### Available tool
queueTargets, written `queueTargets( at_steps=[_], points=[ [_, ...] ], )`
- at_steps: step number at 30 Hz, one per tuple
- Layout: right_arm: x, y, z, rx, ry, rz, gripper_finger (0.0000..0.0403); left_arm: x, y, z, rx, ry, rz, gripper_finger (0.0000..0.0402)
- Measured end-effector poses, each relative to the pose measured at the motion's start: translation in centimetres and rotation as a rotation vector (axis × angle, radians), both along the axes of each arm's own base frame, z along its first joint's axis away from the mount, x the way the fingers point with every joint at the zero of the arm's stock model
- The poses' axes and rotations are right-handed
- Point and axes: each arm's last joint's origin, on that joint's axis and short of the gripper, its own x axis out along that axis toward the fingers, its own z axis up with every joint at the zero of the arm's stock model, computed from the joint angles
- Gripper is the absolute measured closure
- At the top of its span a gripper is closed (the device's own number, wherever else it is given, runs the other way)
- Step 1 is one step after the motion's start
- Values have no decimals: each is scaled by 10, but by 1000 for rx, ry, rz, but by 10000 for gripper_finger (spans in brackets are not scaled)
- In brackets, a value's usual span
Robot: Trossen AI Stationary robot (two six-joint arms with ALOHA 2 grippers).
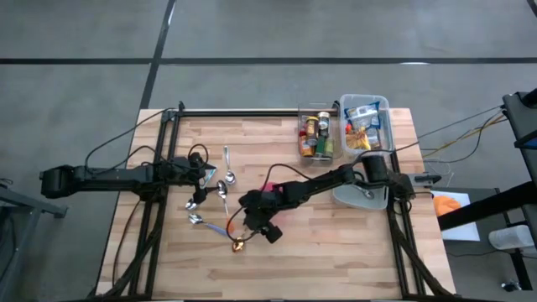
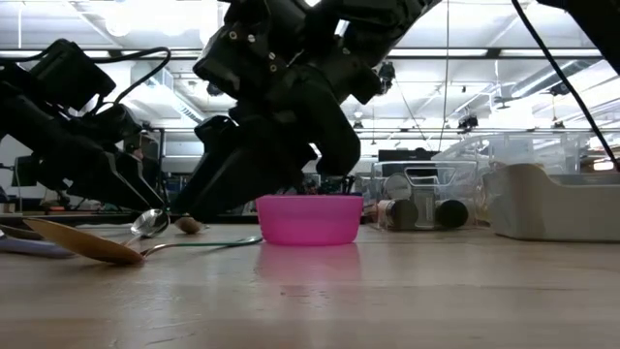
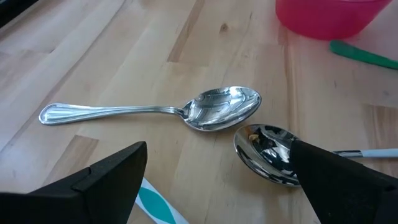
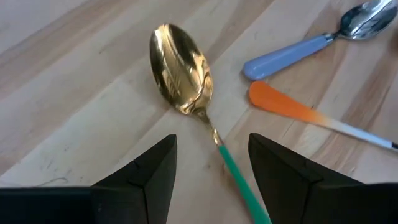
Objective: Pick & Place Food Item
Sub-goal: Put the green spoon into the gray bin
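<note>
Hovering right end effector (image 4: 211,168), fingers apart, over gold spoon (image 4: 180,68); no legible writing.

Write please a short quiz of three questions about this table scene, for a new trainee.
1. True or false: the right gripper hovers open above the gold spoon with the green handle.
2. Which colour is the small round plastic bowl? A) blue B) pink C) white
3. Fill in: past the open left gripper lie two silver metal ____.

Key: 1 true; 2 B; 3 spoons.
</note>
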Motion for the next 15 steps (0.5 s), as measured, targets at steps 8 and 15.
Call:
queueTargets(
  at_steps=[8,15],
  points=[
    [1,1,-2,7,-31,1,205,0,0,0,0,0,0,5],
    [1,3,-4,18,-77,8,205,0,0,0,0,0,0,5]
  ],
)
